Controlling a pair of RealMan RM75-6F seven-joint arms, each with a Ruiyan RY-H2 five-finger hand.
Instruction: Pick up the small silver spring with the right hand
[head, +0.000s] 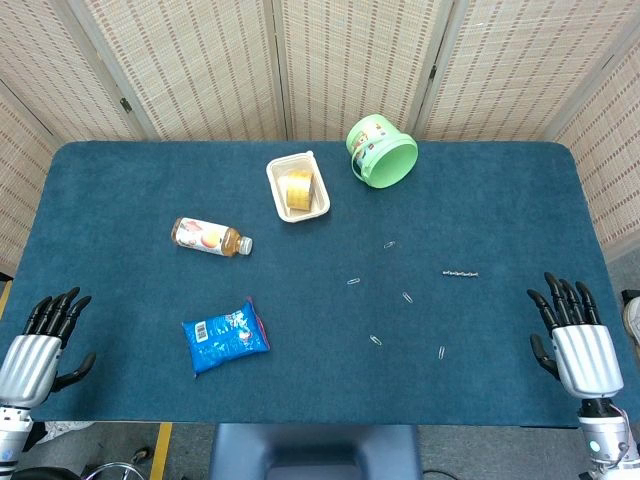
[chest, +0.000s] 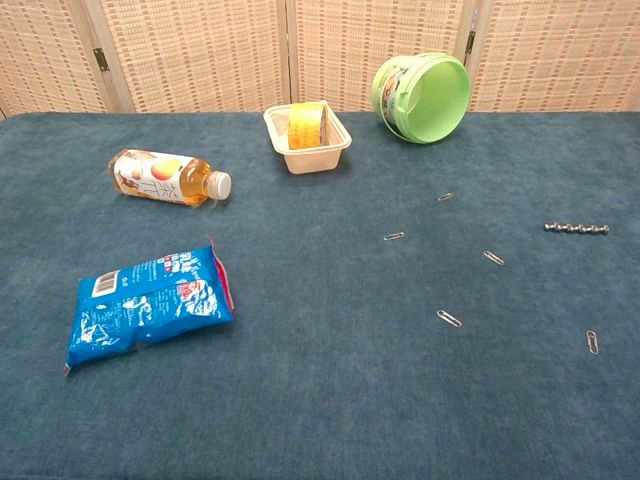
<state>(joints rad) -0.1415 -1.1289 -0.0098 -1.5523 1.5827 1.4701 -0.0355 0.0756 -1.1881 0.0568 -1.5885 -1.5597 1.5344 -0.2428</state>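
The small silver spring (head: 461, 273) lies flat on the blue table (head: 120, 200), over toward the right edge and about halfway between the back and the front. Nothing touches it. My right hand (head: 574, 340) is at the front right corner, well apart from the spring, with its fingers spread and holding nothing.

Little paper clips (head: 407, 297) are scattered on the table to the left of the spring and nearer the front. None of them touch the spring.

Near the back edge, a green bucket (head: 381, 151) lies tipped on its side with its mouth open to the front. Beside it sits a small white tray (head: 297, 186) with something yellow in it.

Farther left, a drink bottle (head: 210, 237) lies on its side. A blue snack bag (head: 225, 336) lies flat closer to the front edge.

My left hand (head: 40, 345) is at the front left corner, with its fingers apart and nothing in it.
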